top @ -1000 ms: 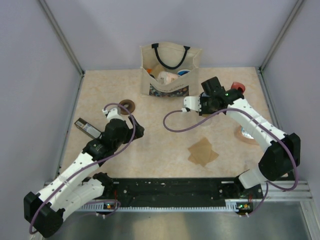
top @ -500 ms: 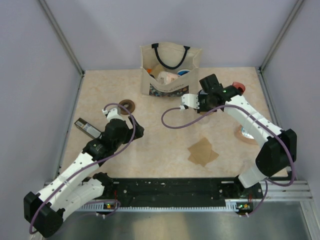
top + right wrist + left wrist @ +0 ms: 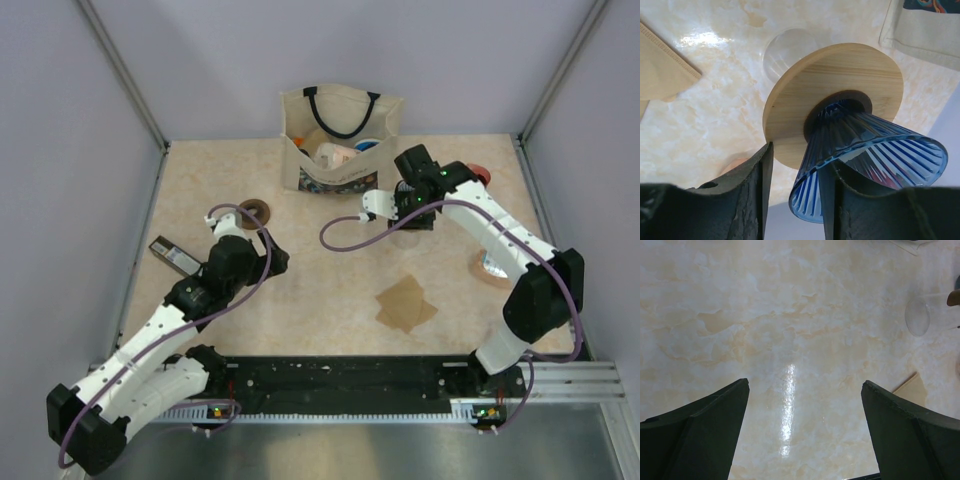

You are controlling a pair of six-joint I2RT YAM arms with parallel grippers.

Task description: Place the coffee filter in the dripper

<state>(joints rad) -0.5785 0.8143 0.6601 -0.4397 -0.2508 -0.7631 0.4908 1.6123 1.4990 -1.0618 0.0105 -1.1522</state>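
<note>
We judge dripper (image 3: 860,135) set on cup (image 3: 782,52); right claw (image 3: 796,167) part-open astride its rim, left claw (image 3: 805,385) wide, empty. Next: filter (image 3: 405,303), six o'clock.

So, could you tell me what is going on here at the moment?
The right gripper is at the rim of the blue dripper, jaws parted around its wall; the dripper appears to rest on a clear glass cup. The coffee filter lies flat on the table, not yet in the dripper. The left gripper hovers open over the table.
</note>
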